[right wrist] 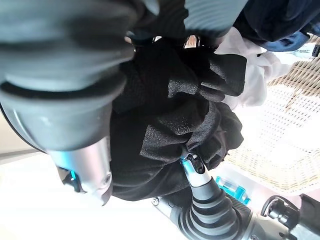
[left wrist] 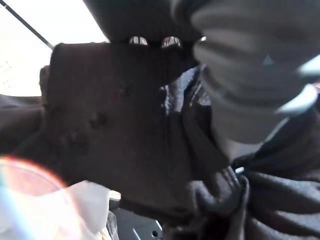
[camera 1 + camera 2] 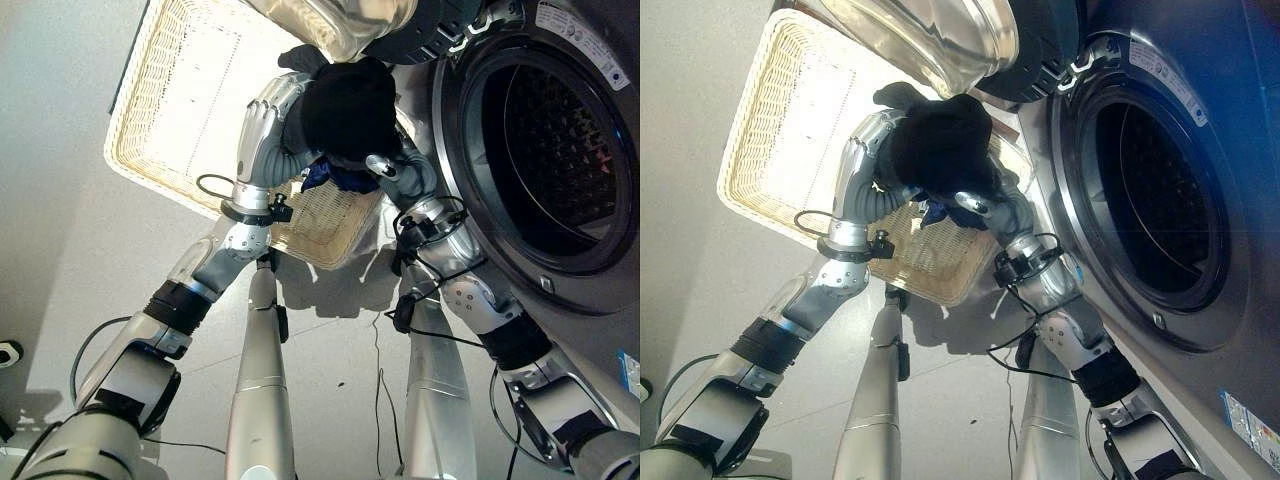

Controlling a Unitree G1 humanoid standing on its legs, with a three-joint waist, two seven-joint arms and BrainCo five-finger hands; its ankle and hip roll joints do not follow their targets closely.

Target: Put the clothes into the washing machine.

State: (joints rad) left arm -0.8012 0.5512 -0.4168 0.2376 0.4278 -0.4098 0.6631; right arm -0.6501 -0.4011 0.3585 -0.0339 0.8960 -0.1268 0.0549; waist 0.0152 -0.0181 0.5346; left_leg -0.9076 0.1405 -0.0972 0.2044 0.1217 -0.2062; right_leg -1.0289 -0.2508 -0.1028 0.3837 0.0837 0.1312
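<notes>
Pale grey flooring [image 3: 60,230] lies under everything we see, with a shallow rectangular cream wicker basket [image 3: 170,90] resting on it at the far left. To the right stands a grey front-loading washing machine [image 3: 590,60], its round drum opening [image 3: 545,150] dark and its clear-glass door [image 3: 340,20] swung open at the far side, above the basket.

Between basket and machine we hold a bundled black knitted garment [image 3: 350,105], lifted clear of the wicker and just left of the drum opening. Our left hand [image 3: 262,120] presses against the bundle's left side; its fingers are buried in the fabric, so we cannot tell how they are set. Our right hand [image 3: 385,165] supports the bundle from the near right, one silver finger curled against the black cloth, which folds over the fingers in the right wrist view.

A piece of blue cloth [image 3: 335,180] hangs just beneath the black bundle, and a white cloth [image 1: 255,75] shows beside it over the basket.
</notes>
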